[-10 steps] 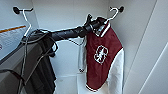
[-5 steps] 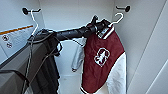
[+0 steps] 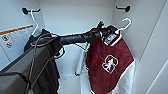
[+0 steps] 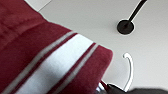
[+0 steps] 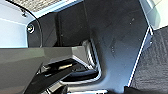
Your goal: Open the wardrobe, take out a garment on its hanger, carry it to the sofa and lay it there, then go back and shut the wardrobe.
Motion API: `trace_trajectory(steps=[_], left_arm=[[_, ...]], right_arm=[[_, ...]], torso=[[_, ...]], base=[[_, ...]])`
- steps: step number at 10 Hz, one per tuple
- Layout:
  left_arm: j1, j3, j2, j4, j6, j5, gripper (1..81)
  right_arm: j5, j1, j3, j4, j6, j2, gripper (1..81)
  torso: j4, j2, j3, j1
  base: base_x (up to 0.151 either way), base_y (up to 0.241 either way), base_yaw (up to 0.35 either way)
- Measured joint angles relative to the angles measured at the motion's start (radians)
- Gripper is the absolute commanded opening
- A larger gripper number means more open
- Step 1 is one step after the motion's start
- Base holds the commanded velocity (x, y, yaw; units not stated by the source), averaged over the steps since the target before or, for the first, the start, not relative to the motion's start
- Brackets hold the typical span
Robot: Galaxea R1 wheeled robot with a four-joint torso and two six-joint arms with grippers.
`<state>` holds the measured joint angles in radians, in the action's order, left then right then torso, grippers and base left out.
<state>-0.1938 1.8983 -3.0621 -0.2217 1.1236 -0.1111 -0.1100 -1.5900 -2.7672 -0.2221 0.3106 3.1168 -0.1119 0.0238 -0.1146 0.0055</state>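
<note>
White walls of the wardrobe [image 3: 75, 20] enclose us. At the frame's left, a black garment [image 3: 47, 60] hangs on a white hanger from a black peg [image 3: 25, 10]. Our left arm crosses the centre; its gripper [image 3: 106, 32] sits at the collar of the maroon jacket [image 3: 110, 65], only slightly open. Right of it, the jacket's hanger [image 3: 125, 23] hook sits below the right peg [image 3: 126, 8], unhooked, close to the side wall.

Jacket came off the peg.
The maroon varsity jacket with white sleeves [image 3: 110, 62] and its thin white hanger [image 3: 124, 24] dropped lower, clear of the black wall peg [image 3: 124, 8].
</note>
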Motion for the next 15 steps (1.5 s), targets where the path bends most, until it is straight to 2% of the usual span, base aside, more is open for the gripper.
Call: trace_trajectory(steps=[2,4,7,12,15], left_arm=[[0.002,-0.076,0.027,-0.002,0.004,0.0,1.0],[0.024,-0.125,0.076,-0.003,0.009,-0.002,1.0],[0.042,-0.185,0.132,-0.017,0.01,-0.07,1.0],[0.103,-0.337,0.263,-0.023,0.007,-0.114,1.0],[0.141,-0.374,0.287,-0.026,0.007,-0.123,1.0]], right_arm=[[0.0,0.0,0.0,0.0,-0.003,0.0,81.1],[0.003,-0.001,0.0,-0.001,-0.008,0.0,81.1],[0.002,-0.005,0.0,-0.001,-0.008,0.0,81.1],[0.002,-0.004,0.0,-0.001,-0.008,0.0,81.1],[0.002,-0.003,0.0,-0.001,-0.01,0.0,81.1]], torso=[[0.0,0.0,0.0,0.0],[0.0,0.0,0.026,0.0],[0.0,0.0,0.053,-0.001],[0.0,0.0,0.053,0.0],[0.0,0.0,0.053,0.0]], base=[[0.0,0.0,0.0],[0.0,0.0,0.0],[0.0,0.0,0.0],[0.0,0.0,0.0],[-0.021,0.0,0.0]])
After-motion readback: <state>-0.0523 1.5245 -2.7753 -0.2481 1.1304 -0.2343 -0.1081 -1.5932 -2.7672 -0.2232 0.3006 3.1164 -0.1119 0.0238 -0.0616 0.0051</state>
